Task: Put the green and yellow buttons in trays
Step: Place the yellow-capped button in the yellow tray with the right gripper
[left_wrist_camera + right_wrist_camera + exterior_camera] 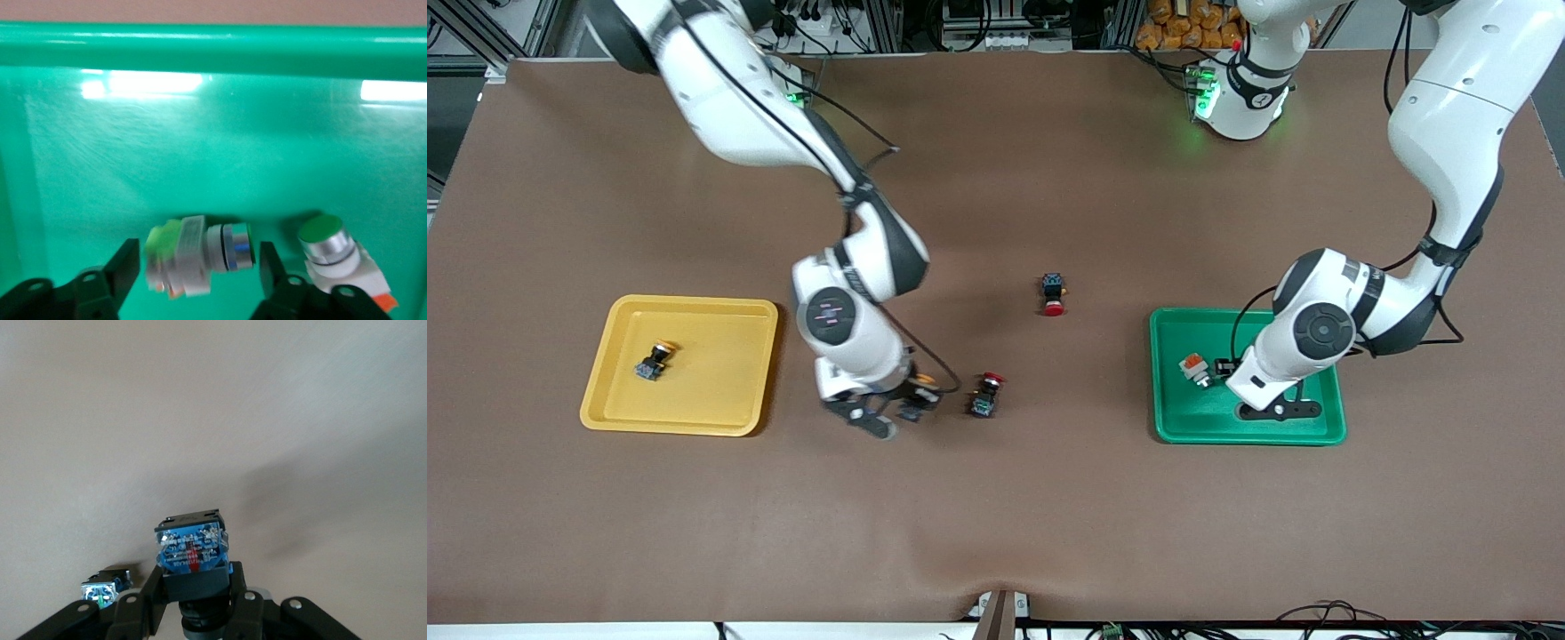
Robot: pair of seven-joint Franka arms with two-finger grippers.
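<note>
- Two jobs are under way. Lowest in the front view, the right gripper (891, 414) pinches a yellow button (192, 550) by its black body, low over the bare table between the yellow tray (685, 305) and a red switch (985, 394).
- My judgement: lift it straight up before swinging toward the yellow tray, so that it clears the red switch, and let go low over the floor of the tray, away from the button (654, 360) that lies there.
- In the green tray (1165, 373), the left gripper (199, 265) stands spread. A green button (200, 253) lies on its side between the fingers, touching neither. A second green button (333, 247) sits just beside it.
- Best to rise straight up here, so that neither finger nudges a button.
- Farthest off, another red switch (1053, 295) stands alone and should be left.
- Hard to make out: the held button's cap is hidden under the fingers in the right wrist view. The arm covers the loose green button in the front view, and that button is blurred in the left wrist view.
</note>
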